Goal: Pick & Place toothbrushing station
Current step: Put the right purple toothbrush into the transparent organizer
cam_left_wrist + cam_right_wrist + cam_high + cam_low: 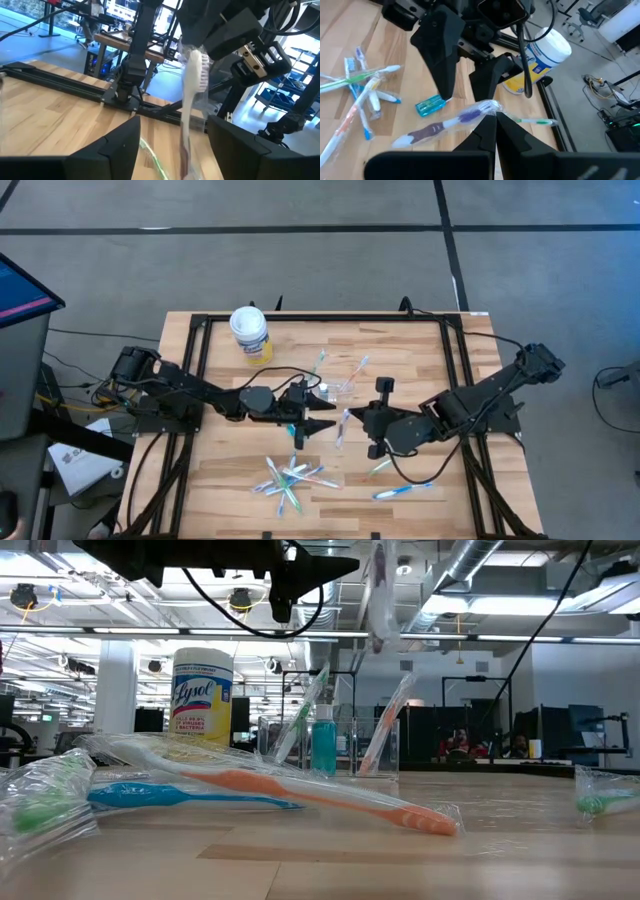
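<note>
Hands point(312, 413) point(352, 420) — two, toothbrush point(455, 122) between

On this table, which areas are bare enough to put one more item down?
Bare wood lies on the left side of the table, below the white tub, and in the far right corner. The near middle is crowded by a toothbrush pile; the centre holds both arms and the cup.

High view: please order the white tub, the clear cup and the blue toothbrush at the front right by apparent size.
1. White tub.
2. Blue toothbrush, long but slim.
3. Clear cup, roughly; its clear outline is hard to judge.
</note>
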### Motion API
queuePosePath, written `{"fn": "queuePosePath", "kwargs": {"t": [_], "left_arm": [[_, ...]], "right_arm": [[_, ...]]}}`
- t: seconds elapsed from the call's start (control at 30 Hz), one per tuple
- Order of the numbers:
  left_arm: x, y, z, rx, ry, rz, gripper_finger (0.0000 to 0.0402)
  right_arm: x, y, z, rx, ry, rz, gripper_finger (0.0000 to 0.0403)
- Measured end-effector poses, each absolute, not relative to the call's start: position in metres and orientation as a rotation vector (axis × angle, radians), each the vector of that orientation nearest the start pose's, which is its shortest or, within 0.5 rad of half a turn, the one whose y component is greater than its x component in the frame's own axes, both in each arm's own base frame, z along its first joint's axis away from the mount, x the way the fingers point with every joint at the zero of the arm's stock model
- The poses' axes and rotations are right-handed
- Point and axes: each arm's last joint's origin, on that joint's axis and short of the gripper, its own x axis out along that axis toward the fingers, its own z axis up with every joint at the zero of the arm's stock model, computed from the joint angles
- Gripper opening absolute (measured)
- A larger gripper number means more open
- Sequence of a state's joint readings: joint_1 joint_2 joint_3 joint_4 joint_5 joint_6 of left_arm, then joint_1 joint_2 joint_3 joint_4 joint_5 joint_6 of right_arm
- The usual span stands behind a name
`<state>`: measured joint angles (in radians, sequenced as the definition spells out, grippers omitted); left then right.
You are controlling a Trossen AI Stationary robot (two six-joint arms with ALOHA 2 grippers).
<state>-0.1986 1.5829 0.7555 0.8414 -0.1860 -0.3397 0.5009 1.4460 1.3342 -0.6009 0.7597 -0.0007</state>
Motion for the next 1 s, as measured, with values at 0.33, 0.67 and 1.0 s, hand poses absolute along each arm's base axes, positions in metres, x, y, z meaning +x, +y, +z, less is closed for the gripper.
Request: {"fn": "queuePosePath", "kwargs": {"t": [0.33, 0.67, 1.0], "left_arm": [[0.324, -0.061, 0.232, -0.348, -0.046, -0.024, 0.0217], [0.346, -0.064, 0.215, -0.348, -0.054, -0.022, 0.0213], [0.344, -0.064, 0.224, -0.312, -0.094, -0.027, 0.0205]], "right_arm": [[0.279, 0.125, 0.340, -0.419, 0.574, -0.253, 0.0000], [0.279, 0.124, 0.340, -0.420, 0.578, -0.256, 0.0000], [0.279, 0.124, 0.340, -0.419, 0.577, -0.254, 0.0000]]}}
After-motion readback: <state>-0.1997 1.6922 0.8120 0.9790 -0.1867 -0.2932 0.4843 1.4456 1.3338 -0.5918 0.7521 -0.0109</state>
